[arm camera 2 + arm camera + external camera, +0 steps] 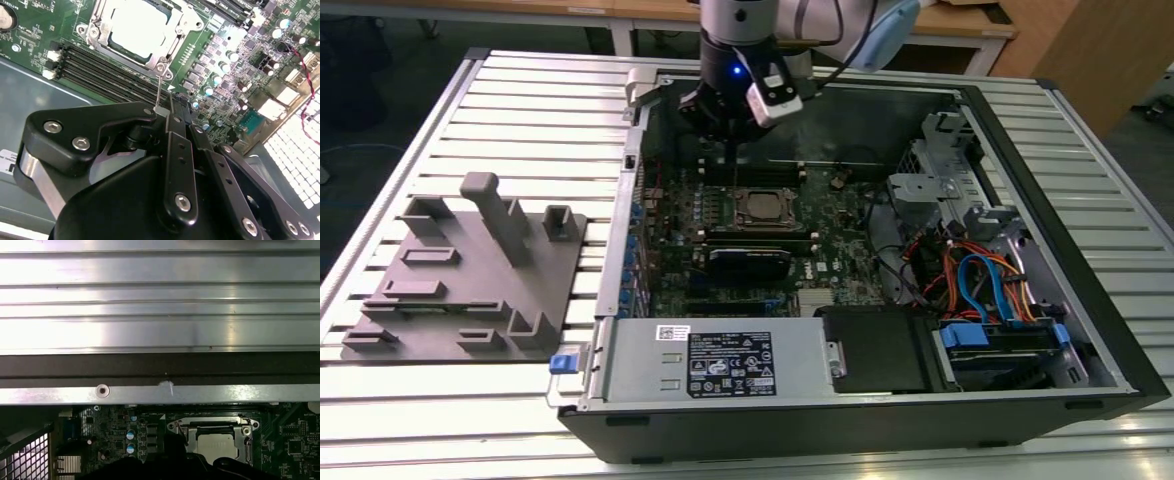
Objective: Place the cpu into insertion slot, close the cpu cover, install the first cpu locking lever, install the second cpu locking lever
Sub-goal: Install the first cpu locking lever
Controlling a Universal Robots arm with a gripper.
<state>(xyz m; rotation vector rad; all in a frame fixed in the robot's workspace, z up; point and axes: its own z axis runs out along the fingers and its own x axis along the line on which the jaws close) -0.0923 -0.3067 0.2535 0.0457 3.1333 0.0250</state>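
Just beyond the gripper [162,111], clenched on a locking lever [158,90], lies the cpu [136,27].

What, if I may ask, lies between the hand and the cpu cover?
In the second wrist view, black memory slots, crossed by a thin lever running from cpu cover to hand.

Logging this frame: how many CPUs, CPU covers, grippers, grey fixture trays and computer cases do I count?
cpu: 1
cpu cover: 1
gripper: 1
grey fixture tray: 1
computer case: 1
Total: 5
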